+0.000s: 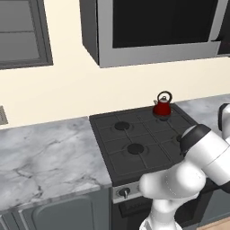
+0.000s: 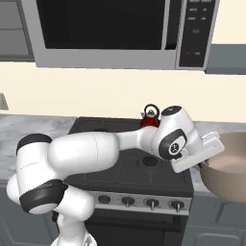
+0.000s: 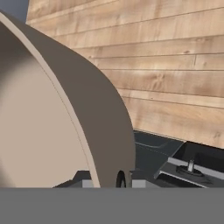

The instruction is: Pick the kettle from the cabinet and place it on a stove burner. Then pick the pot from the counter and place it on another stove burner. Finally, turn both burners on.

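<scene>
Grasping thin rim of round beige pot [image 3: 52, 131] | hand [image 3: 113, 180] clenched | glossy red kettle [image 1: 162, 107] on burner

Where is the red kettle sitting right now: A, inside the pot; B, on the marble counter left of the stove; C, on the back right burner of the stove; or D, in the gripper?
C: the kettle stands upright on the cooktop's back right burner, apart from the pot.

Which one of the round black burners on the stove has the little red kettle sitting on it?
The back right black burner, nearest the wall, carries the glossy red kettle. The other round burners, like the front middle one, have bare grates.
</scene>
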Controlling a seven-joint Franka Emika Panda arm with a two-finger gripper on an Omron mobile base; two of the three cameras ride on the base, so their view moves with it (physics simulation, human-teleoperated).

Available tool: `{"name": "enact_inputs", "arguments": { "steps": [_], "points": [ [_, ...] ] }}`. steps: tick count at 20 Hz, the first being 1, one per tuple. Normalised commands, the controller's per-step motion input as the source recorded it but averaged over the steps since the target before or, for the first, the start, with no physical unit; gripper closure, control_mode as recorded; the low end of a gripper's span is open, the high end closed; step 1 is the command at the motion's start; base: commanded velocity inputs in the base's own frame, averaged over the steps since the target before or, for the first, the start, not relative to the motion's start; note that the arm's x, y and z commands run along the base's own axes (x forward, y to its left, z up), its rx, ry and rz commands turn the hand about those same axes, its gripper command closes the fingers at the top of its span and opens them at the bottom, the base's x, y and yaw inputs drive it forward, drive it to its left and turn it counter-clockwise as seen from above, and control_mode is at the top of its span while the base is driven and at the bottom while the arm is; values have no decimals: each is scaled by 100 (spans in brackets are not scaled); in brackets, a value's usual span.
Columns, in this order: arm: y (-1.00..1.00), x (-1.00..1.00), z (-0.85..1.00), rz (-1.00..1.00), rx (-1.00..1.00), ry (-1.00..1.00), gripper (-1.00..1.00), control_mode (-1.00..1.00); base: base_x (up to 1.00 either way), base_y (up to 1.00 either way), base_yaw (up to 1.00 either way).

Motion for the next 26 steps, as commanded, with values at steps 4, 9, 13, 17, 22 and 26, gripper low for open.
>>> {"name": "enact_inputs", "arguments": {
  "steps": [4, 9, 13, 17, 22, 26],
  "points": [
    [0, 0, 0, 0, 0, 0, 100, 100, 0, 21, -3],
    [0, 0, 0, 0, 0, 0, 100, 100, 0, 4, 0],
    [0, 0, 0, 0, 0, 0, 100, -100, 0, 1, 0],
    [0, 0, 0, 0, 0, 0, 100, -100, 0, 0, 0],
    [0, 3, 0, 0, 0, 0, 100, -100, 0, 0, 0],
    [0, 10, -2, 2, 0, 0, 100, -100, 0, 0, 0]
  ]
}}
